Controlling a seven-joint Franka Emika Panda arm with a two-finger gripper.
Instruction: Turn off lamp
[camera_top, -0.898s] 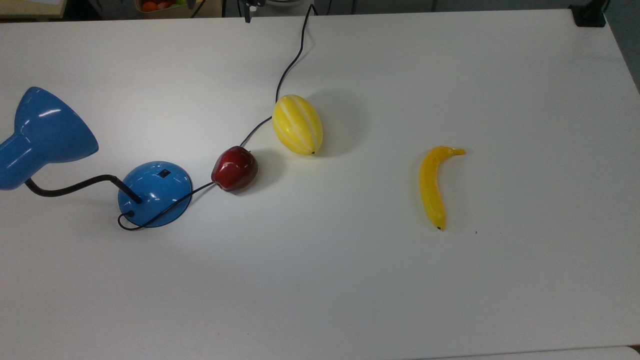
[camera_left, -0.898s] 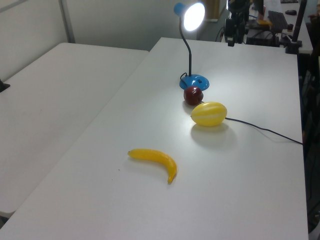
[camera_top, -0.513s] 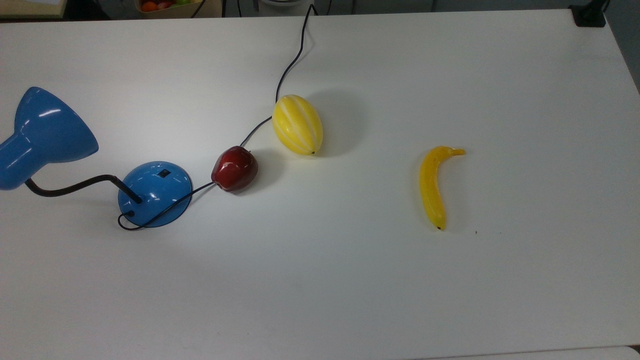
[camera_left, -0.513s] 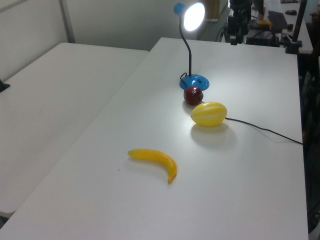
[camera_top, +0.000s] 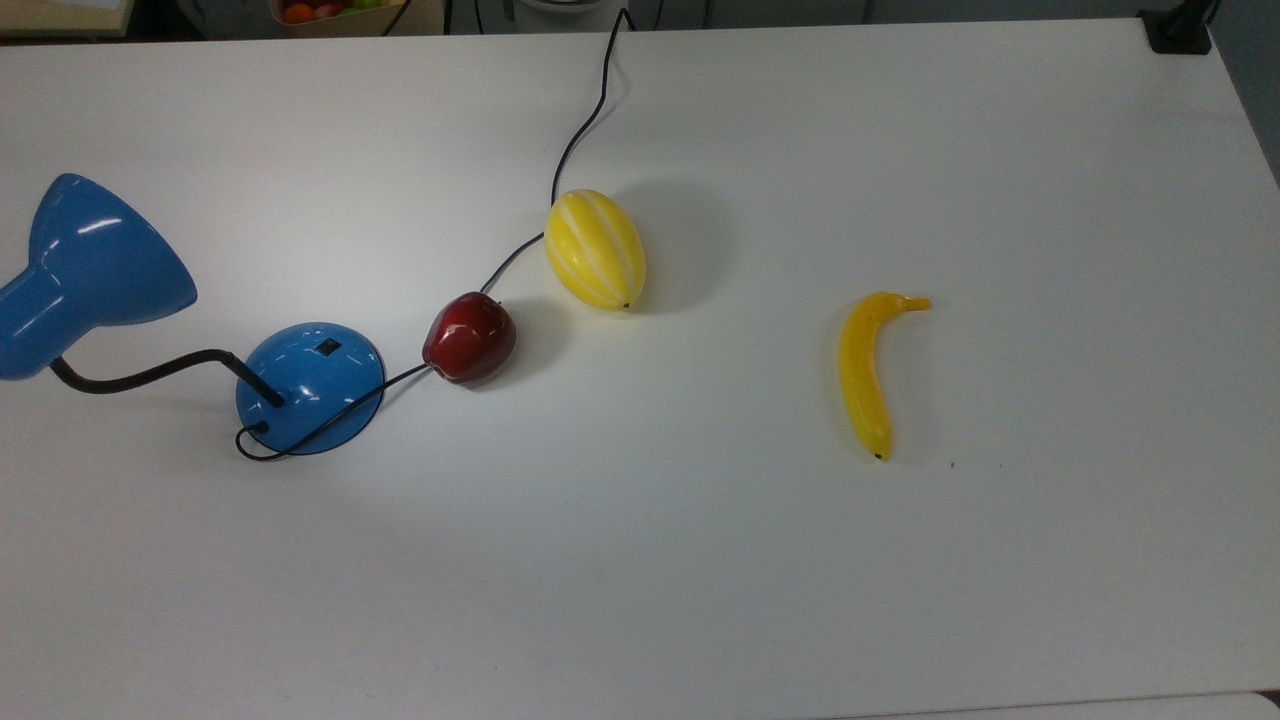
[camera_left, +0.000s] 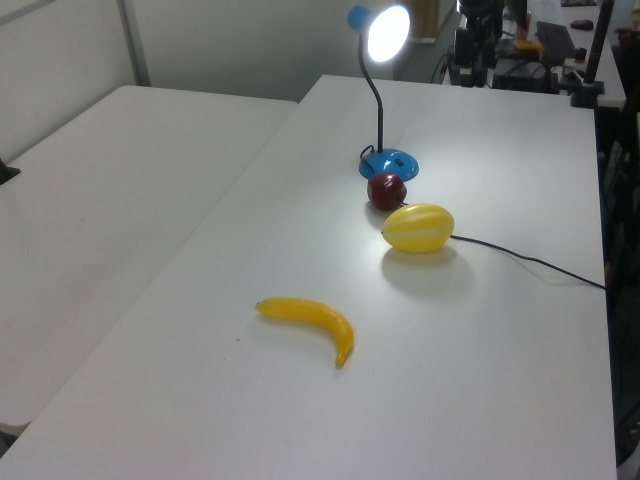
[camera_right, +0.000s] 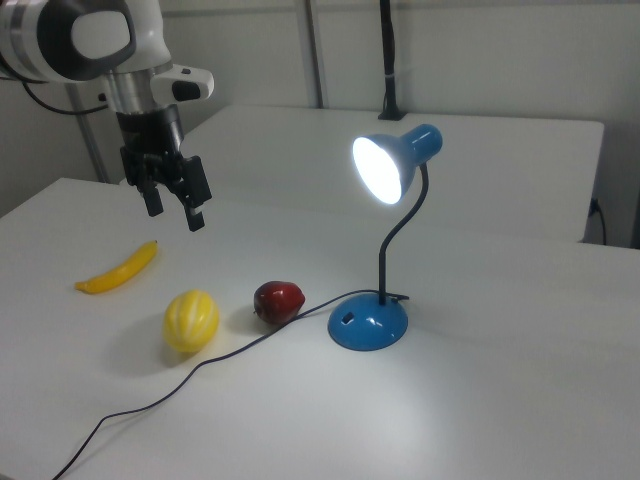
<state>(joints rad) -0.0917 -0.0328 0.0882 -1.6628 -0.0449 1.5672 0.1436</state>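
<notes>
1. The claw (camera_right: 172, 208) hangs in the air above the white worktop (camera_right: 480, 400), its two black fingers (camera_right: 196, 197) spread apart with nothing between them.
2. In the top view of 0.9 s ago the claw's dark tip showed at the worktop's far edge; since then it has drawn back out of that frame, and in the left view it has shifted slightly toward the left view's right, to where it now sits (camera_left: 468, 62).
3. The lamp (camera_right: 369, 322) stands well apart from the claw, toward the right view's right and lower down, resting on the worktop; its shade (camera_right: 395, 162) glows as brightly as before.
4. Below the claw in the right view lie the banana (camera_right: 118, 269), the yellow melon (camera_right: 190, 320) and the red apple (camera_right: 278, 300), none of which has moved.
5. The lamp's black cord (camera_top: 585, 125) runs under the apple and behind the melon, unchanged.
</notes>
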